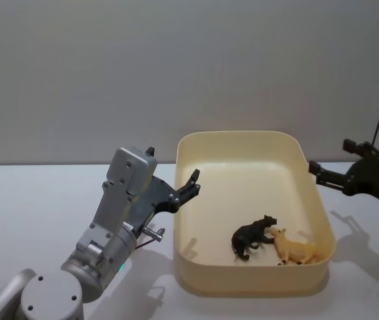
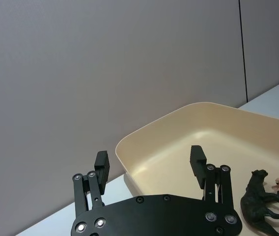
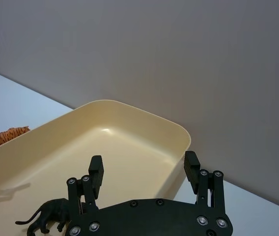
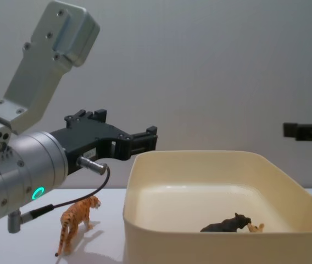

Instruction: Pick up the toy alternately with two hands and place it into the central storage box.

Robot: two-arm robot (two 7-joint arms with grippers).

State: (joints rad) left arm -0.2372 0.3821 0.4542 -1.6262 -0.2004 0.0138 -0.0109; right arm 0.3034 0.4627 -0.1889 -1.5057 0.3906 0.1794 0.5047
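On my left a tiger [image 4: 78, 221] stands upright on the table [image 1: 29, 200], just beside the box [image 1: 243, 285] and under my left arm; it is the one toy I see outside, so I judge it the next to fetch. My left gripper [image 2: 149, 156] hangs above it, near the box's left rim and aimed across it, fingers spread and empty; held this high it clears the wall, but it would have to drop and tip down to reach the tiger. The box sits in the middle, between my arms, so either can reach in. In its near right corner rest a panther [image 1: 251, 237] and a tan toy [image 1: 296, 249], close together, seemingly touching; two toys in, as I read it. My right gripper [image 3: 143, 161] hovers off the box's right rim, raised, fingers apart and holding nothing; it keeps clear, I think, to leave the left its turn.
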